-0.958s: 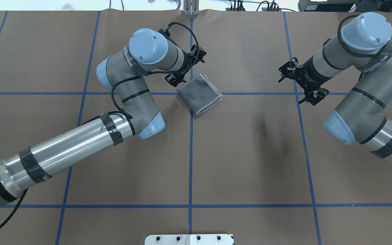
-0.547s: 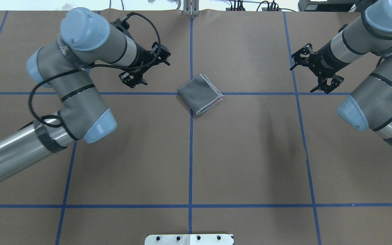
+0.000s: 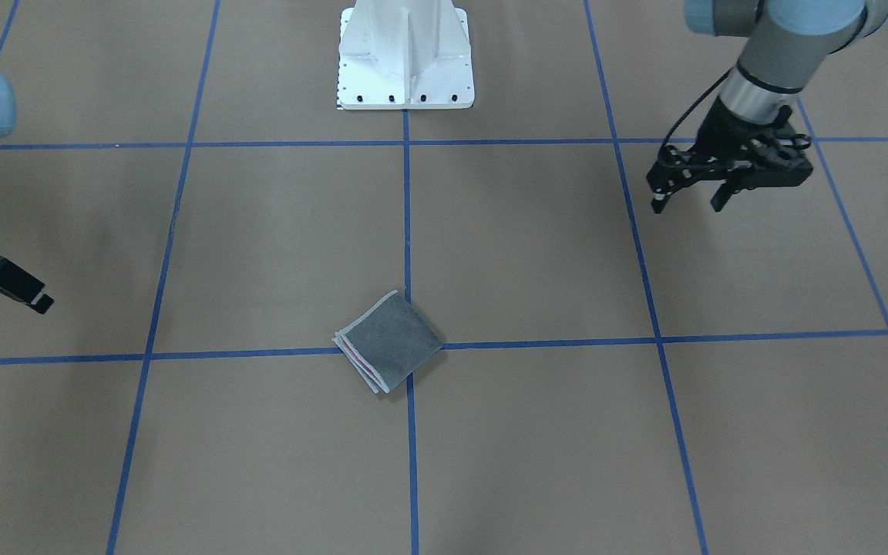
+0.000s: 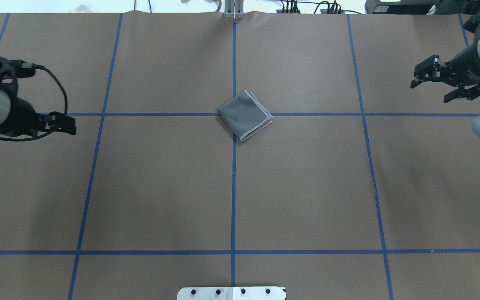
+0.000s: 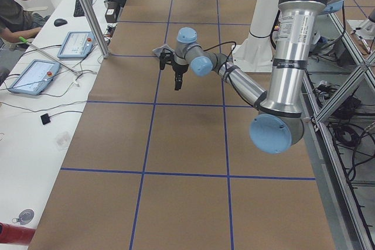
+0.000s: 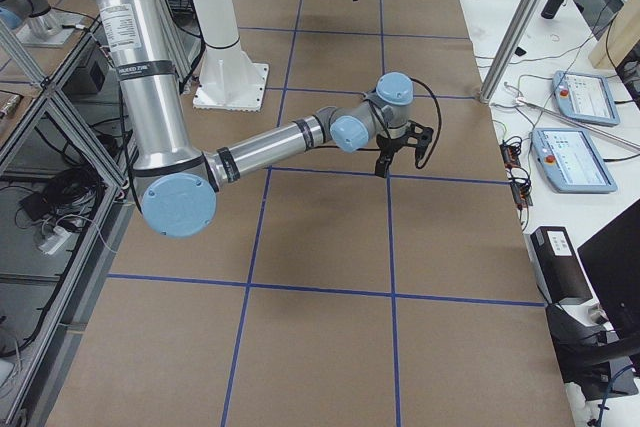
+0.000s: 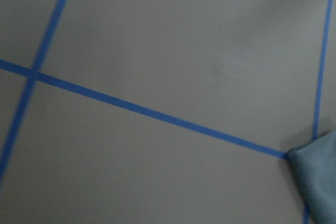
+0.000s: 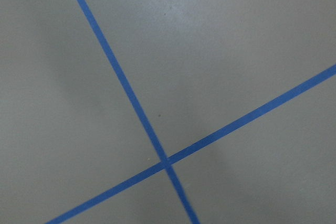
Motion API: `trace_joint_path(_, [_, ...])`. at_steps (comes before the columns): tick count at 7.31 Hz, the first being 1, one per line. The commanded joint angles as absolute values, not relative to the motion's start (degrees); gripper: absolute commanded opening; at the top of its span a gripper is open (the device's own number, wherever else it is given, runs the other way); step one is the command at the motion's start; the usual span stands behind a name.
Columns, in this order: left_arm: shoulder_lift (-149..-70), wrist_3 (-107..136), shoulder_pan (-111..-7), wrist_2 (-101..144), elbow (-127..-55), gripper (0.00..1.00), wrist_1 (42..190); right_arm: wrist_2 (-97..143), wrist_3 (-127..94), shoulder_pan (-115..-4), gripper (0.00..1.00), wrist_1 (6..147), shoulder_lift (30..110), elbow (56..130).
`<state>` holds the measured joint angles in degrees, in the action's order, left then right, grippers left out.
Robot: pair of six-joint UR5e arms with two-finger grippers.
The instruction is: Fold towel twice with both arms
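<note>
The towel (image 4: pixel 245 115) lies folded into a small square at the table's centre, grey face up, with light hems and a sliver of pink along one side; it is also in the front view (image 3: pixel 390 339). Nothing touches it. My left gripper (image 3: pixel 687 200) hangs open and empty, high above the table and far off toward the table's left end. My right gripper (image 4: pixel 431 89) is open and empty too, far to the towel's right. The left wrist view catches only a grey towel corner (image 7: pixel 317 182). The right wrist view shows bare table with crossing tape lines.
Brown paper with a blue tape grid (image 4: pixel 233 187) covers the table. The white pedestal base (image 3: pixel 405 69) stands at the robot's side. Beyond the far edge are a metal post (image 5: pixel 88 10), control tablets (image 5: pixel 35 77) and a seated person (image 5: pixel 14 4).
Both arms have swung outward from the towel, the left toward the left edge and the right toward the right edge. The towel has not moved. Both grippers stay open.
</note>
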<state>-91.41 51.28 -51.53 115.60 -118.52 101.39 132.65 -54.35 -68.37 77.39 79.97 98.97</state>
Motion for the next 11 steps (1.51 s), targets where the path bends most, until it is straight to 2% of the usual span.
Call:
trace_joint_path(1, [-82.2,26.6,-62.0,120.7,-118.0,1.00,101.0,137.0,-28.6,-76.8,1.00,83.7,83.6,98.9])
trace_joint_path(4, [-79.3,6.8,-73.4,130.1,-112.9,1.00,97.2,136.5,1.9,-83.4,1.00,100.4,84.1,98.4])
trace_joint_path(6, [-79.7,-0.4,-83.3,134.1,-108.2,1.00,89.7,137.1,3.9,-84.2,1.00,102.0,85.3,98.5])
trace_joint_path(11, [-79.7,0.3,-84.2,137.1,-109.9,1.00,81.9,137.0,3.8,-84.8,1.00,101.6,87.2,98.3])
